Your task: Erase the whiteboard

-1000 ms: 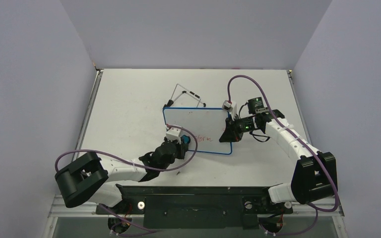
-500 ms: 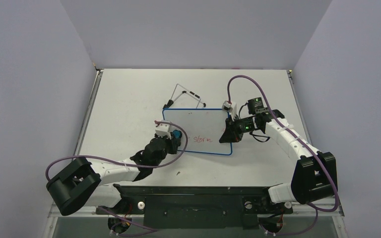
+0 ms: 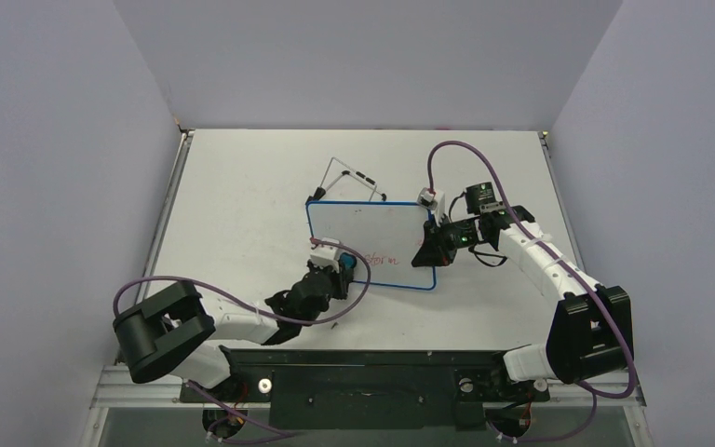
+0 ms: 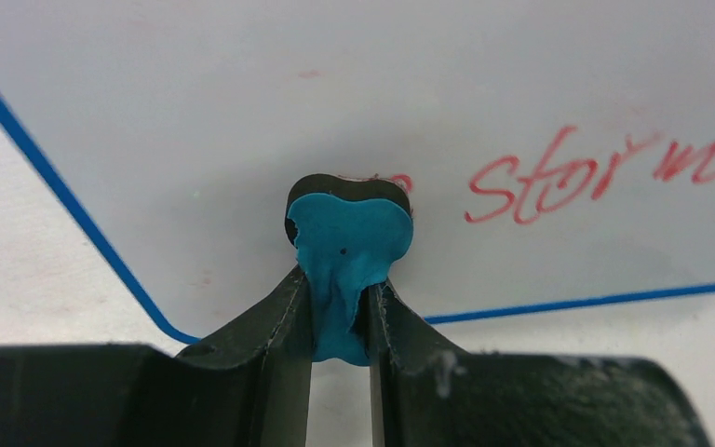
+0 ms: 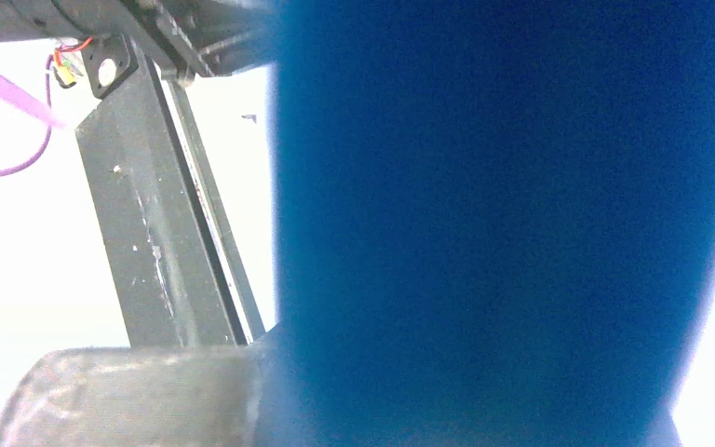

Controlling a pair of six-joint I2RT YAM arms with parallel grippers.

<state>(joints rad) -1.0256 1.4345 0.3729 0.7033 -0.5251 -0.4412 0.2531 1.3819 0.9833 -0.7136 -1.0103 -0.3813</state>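
The whiteboard (image 3: 372, 228), white with a thin blue rim, lies tilted on its black wire stand (image 3: 349, 179) mid-table. Red writing "storm" (image 4: 596, 172) sits near its lower edge (image 3: 380, 258). My left gripper (image 3: 340, 267) is shut on a small blue eraser (image 4: 349, 233), whose dark face presses on the whiteboard (image 4: 428, 84) just left of the writing, near the lower left corner. My right gripper (image 3: 428, 250) is shut on the board's right edge; the blurred blue rim (image 5: 503, 223) fills most of the right wrist view and hides the jaws.
A black rail (image 3: 363, 358) runs along the near table edge by the arm bases. Purple cables loop over both arms. A small dark speck (image 3: 333, 325) lies on the table before the board. Walls enclose the table left, right and back.
My left gripper swung left to the board's left edge with the eraser, then came back right toward the writing. The right arm and the board stayed still.
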